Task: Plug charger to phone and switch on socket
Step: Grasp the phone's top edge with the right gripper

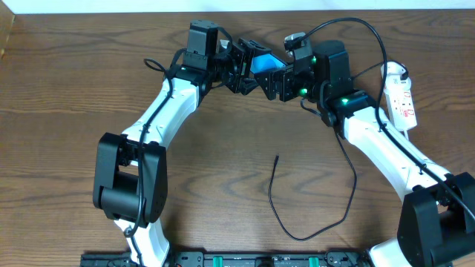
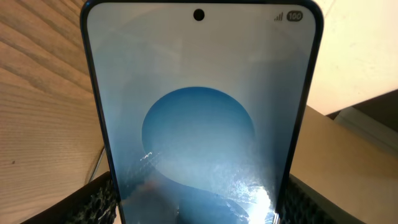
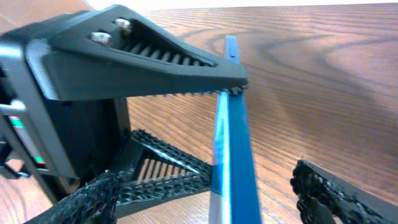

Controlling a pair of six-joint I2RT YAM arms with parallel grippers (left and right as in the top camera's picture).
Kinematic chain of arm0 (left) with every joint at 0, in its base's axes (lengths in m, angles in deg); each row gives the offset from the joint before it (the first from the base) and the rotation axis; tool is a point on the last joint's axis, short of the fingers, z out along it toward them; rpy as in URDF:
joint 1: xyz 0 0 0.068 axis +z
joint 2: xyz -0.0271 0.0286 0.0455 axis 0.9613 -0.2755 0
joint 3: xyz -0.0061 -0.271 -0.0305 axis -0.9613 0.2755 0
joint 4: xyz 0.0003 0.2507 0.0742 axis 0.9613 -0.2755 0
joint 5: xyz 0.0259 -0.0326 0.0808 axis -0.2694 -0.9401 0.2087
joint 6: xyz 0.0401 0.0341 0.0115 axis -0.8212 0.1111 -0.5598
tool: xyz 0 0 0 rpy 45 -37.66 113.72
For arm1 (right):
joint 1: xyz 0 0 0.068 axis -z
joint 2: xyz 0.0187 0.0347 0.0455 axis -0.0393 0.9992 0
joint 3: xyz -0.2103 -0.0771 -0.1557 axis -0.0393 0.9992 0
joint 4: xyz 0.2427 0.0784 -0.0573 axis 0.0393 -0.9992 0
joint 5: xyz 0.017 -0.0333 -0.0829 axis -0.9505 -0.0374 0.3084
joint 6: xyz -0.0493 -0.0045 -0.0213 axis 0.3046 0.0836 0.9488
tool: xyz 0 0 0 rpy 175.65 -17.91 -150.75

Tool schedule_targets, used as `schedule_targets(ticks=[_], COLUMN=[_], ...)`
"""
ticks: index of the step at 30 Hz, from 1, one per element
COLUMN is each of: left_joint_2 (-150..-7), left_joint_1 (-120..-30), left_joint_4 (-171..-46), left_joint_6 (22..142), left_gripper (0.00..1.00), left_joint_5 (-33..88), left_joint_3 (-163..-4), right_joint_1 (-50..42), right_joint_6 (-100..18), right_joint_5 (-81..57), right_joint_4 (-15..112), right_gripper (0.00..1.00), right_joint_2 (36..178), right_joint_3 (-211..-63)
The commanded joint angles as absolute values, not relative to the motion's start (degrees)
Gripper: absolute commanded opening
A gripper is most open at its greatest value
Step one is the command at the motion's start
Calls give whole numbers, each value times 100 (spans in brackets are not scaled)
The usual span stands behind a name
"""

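Note:
The phone (image 1: 261, 62) is held tilted up above the table at the back centre, its blue screen lit. My left gripper (image 1: 241, 68) is shut on its sides; in the left wrist view the phone (image 2: 199, 124) fills the frame between my jaws (image 2: 199, 205). My right gripper (image 1: 280, 80) is open, its fingers either side of the phone's edge (image 3: 231, 143) with gaps on both sides (image 3: 211, 199). The charger's black cable lies on the table with its plug tip (image 1: 276, 156) free. The socket (image 1: 401, 96) lies at the right with a white plug (image 1: 393, 72) in it.
The black cable (image 1: 353, 178) loops across the front of the table (image 1: 297, 236) and runs back up toward the right arm. The left gripper's black finger (image 3: 143, 56) crosses the upper part of the right wrist view. The table is brown wood (image 1: 74, 89).

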State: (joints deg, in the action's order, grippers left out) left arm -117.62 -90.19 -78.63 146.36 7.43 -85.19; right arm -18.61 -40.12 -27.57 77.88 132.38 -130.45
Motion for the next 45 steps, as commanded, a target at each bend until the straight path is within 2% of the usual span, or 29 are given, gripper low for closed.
schedule_targets(ticks=[1, 5, 11, 28, 32, 36, 45], left_joint_2=[-11557, -11557, -11557, -11557, -11557, -11557, -11557], left_joint_1=[-9024, -9087, -9120, -9124, -9131, -9236, -9301], left_joint_4=[-7793, -7793, -7793, -7788, -7786, -7661, -7541], left_joint_6=[14715, 14713, 14713, 14947, 14947, 14944, 14944], left_gripper=[7, 7, 7, 7, 7, 7, 7], left_joint_5=[668, 651, 646, 605, 605, 607, 609], left_joint_3=[-8549, -8549, -8549, -8549, -8549, -8549, -8549], right_joint_1=[-1918, -1918, -1918, -1918, -1918, -1918, -1918], right_joint_6=[-4023, -4025, -4025, -4023, -4023, -4020, -4023], right_joint_5=[-2584, -2575, -2562, -2540, -2540, -2540, -2540], right_joint_4=[7753, 7736, 7736, 7697, 7694, 7657, 7611], right_gripper=[85, 84, 74, 66, 62, 50, 36], right_joint_2=[13286, 13286, 13286, 13286, 13286, 13286, 13286], right_joint_3=[-13124, -13124, -13124, -13119, -13119, -13119, -13119])
